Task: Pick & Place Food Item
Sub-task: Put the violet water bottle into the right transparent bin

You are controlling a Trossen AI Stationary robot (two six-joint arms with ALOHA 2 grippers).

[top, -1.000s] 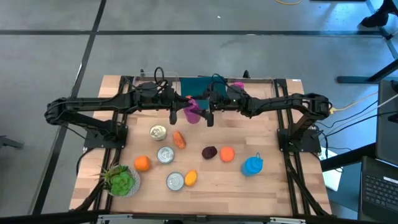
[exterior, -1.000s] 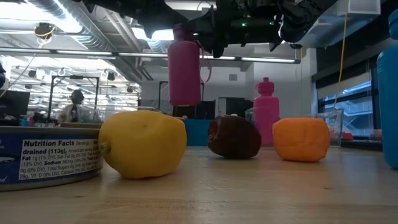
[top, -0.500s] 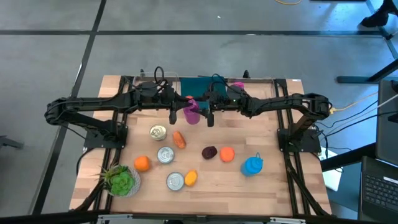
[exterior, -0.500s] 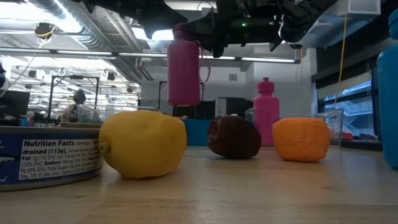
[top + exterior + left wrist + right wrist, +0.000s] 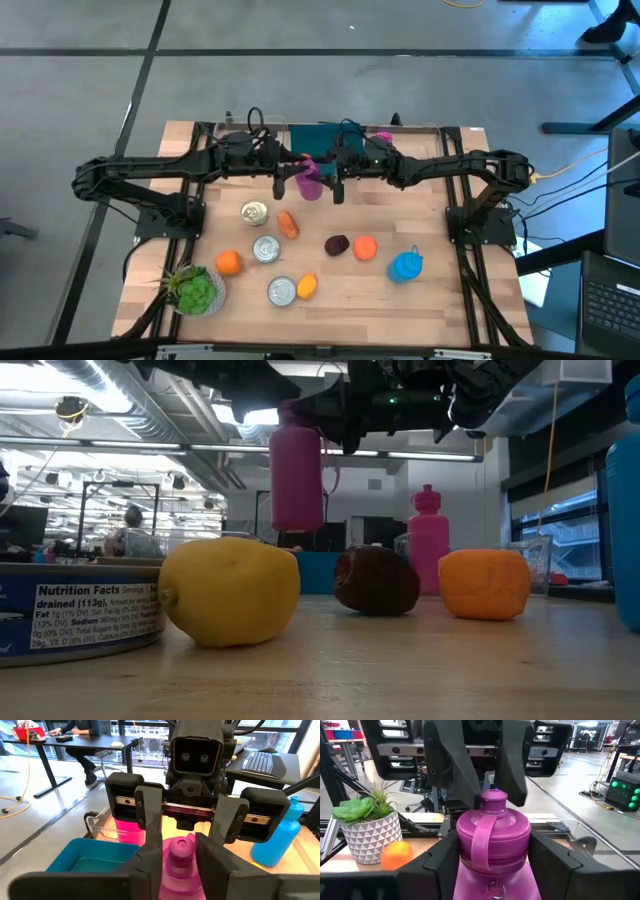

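High view shows me both pincers meeting at the worktop's (image 5: 420, 300) far middle over the magenta bottle (image 5: 309, 180). My right pincer (image 5: 331, 184) pinches its body, lifted clear; my left pincer (image 5: 287, 183) stands spread around its cap.

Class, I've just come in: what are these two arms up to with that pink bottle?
Both arms meet at the far middle of the table, with a pink bottle in the air between them. The right tool grips the bottle's body below the cap. The left tool flanks its neck; whether it still grips cannot be told. It looks like a hand-over. The lemon, cans and other food lie untouched on the table.
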